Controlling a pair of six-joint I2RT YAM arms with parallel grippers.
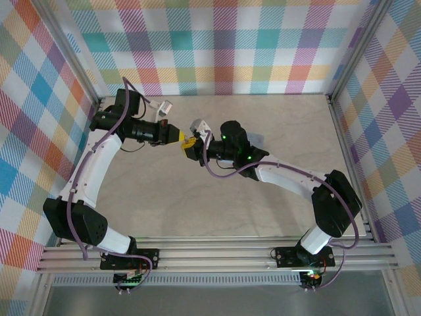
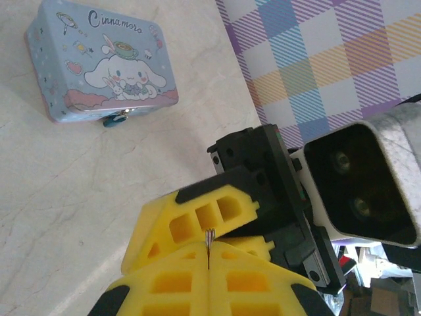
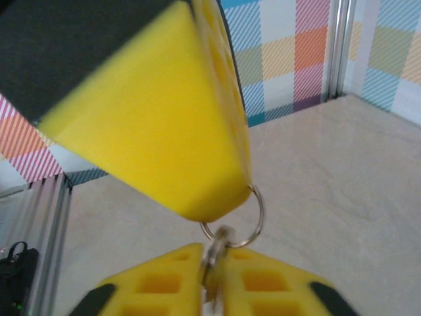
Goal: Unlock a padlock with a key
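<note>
A pale blue cartoon-printed box (image 2: pixel 108 62) lies on the table at the upper left of the left wrist view. The tiny dark-blue padlock (image 2: pixel 117 120) hangs at its front latch. My two grippers meet tip to tip above the middle of the table. The left gripper (image 1: pixel 177 136) (image 2: pixel 209 249) is shut on a thin metal key ring (image 3: pixel 258 210), which shows edge-on between its pads. The right gripper (image 1: pixel 189 142) (image 3: pixel 212 260) is closing on the key (image 3: pixel 220 245), which hangs from that ring just under the left gripper's yellow fingers (image 3: pixel 164 118).
Plaid walls (image 1: pixel 217 46) enclose the beige table (image 1: pixel 289 125) at the back and sides, with aluminium posts (image 3: pixel 335 49) at the corners. The right wrist's camera housing (image 2: pixel 358 187) sits close behind the right gripper's yellow fingers (image 2: pixel 197 220).
</note>
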